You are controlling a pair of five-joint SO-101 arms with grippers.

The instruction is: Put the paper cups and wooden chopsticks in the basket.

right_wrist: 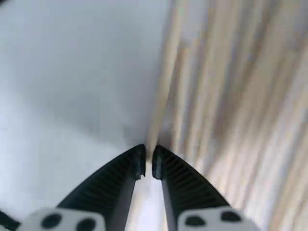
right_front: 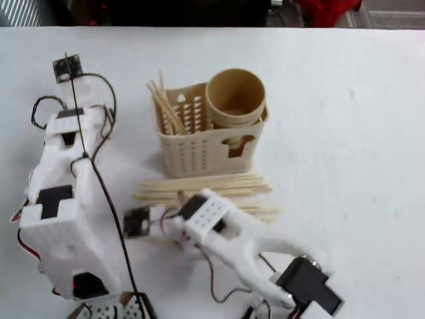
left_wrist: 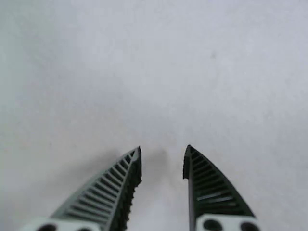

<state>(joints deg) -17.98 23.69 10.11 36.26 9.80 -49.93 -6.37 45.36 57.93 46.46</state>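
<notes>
A cream perforated plastic basket (right_front: 199, 149) stands on the white table (right_front: 345, 100) and serves as the landmark. In the basket's right-hand part sits a brown round paper cup (right_front: 236, 100), upright with its mouth open to the high camera; whether more cups are nested under it cannot be told. In the basket's left part a bundle of pale wooden chopsticks (right_front: 166, 106) leans, its ends sticking out above the rim.

Just in front of the basket, on the table, lies a loose pile of pale wooden chopsticks (right_front: 212, 185), roughly parallel to the basket's front wall. The right gripper (right_front: 179, 198) is at the left end of this pile, its white arm reaching in from the near side of the basket. In its wrist view the right gripper (right_wrist: 148, 161) has its dark ribbed fingers pinched together on one pale wooden chopstick (right_wrist: 166, 82) at the edge of the pile (right_wrist: 231, 96).

The left arm (right_front: 63, 193) is well to the left of the basket. The left gripper (left_wrist: 162, 161) hangs over bare table with its fingers spread apart, holding nothing
</notes>
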